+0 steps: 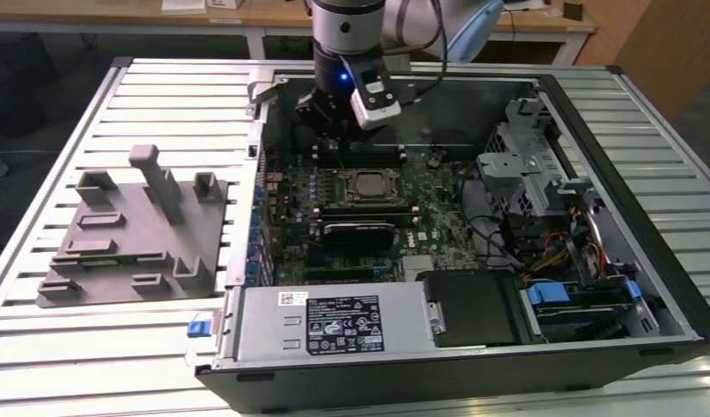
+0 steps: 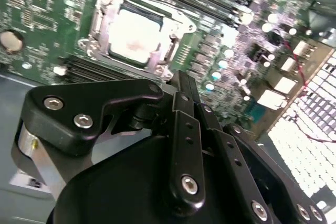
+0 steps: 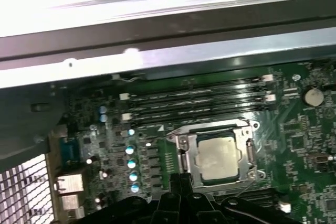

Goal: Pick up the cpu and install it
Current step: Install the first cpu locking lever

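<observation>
The cpu (image 1: 363, 185) is a pale silvery square lying flat inside the black socket frame on the green motherboard (image 1: 436, 208) of the open computer case. It also appears in both wrist views (image 2: 134, 38) (image 3: 219, 157), with the metal frame around its edges. My gripper (image 1: 335, 135) hangs above the board just behind the socket, over the memory slots (image 1: 361, 156). Its black fingers (image 2: 184, 124) stand together with nothing between them, and the tips (image 3: 181, 179) are a little off the socket's edge. The gripper touches nothing.
A grey fixture (image 1: 135, 234) with upright posts lies on the slatted table at the exterior view's left. Inside the case, the power supply (image 1: 331, 321) sits at the front and a drive cage (image 1: 528, 174) with cables at the exterior view's right. The case wall (image 3: 157, 61) runs close behind the memory slots.
</observation>
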Robot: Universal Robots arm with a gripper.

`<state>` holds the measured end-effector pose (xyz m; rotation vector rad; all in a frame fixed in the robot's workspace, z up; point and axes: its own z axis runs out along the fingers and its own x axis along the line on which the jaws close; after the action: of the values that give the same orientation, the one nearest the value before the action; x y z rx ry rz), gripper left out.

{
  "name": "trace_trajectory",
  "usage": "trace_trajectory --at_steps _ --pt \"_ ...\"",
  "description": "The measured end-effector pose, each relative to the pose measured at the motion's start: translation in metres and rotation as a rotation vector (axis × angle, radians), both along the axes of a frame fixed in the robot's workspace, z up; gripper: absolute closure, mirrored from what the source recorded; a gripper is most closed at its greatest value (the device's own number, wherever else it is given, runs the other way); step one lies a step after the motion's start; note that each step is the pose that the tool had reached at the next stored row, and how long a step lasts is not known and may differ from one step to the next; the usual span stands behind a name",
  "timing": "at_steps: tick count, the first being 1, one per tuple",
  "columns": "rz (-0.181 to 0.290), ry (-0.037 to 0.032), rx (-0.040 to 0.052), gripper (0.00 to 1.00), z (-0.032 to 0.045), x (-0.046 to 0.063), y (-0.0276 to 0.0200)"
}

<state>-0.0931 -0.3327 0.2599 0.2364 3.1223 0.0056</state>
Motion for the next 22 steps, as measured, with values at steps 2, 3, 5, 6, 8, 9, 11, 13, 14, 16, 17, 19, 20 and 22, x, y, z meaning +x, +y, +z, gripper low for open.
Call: trace_trajectory --at_steps 2,3,5,6,8,9,11,13,14,16,17,19,20,22 --pt "0.002 0.0 0.0 0.88 -0.0002 -0.005 0.0" --pt "0.003 0.0 0.0001 0.88 -0.0003 -0.008 0.0" --pt "0.005 0.0 0.0 0.88 -0.0004 -0.012 0.0002" --pt "0.005 -0.0001 0.0001 0.88 -0.0005 -0.014 0.0005" --pt "0.006 0.0 0.0 0.88 -0.0007 -0.018 0.0016" --pt "0.008 0.0001 -0.0001 0.88 -0.0007 -0.019 0.0025" --pt "0.016 -0.0001 0.0001 0.88 -0.0011 -0.021 0.0037" --pt "0.037 -0.0001 0.0002 0.88 -0.0014 -0.021 0.004" --pt "0.051 -0.0001 0.0002 0.88 -0.0014 -0.021 0.0041" --pt "0.077 0.0 0.0001 0.88 -0.0016 -0.021 0.0044" --pt "0.089 0.0 0.0001 0.88 -0.0018 -0.021 0.0048" --pt "0.096 0.0 0.0001 0.88 -0.0022 -0.022 0.0069" --pt "0.097 0.0 0.0001 0.88 -0.0023 -0.023 0.0087" --pt "0.099 0.0 0.0001 0.88 -0.0027 -0.025 0.0127"
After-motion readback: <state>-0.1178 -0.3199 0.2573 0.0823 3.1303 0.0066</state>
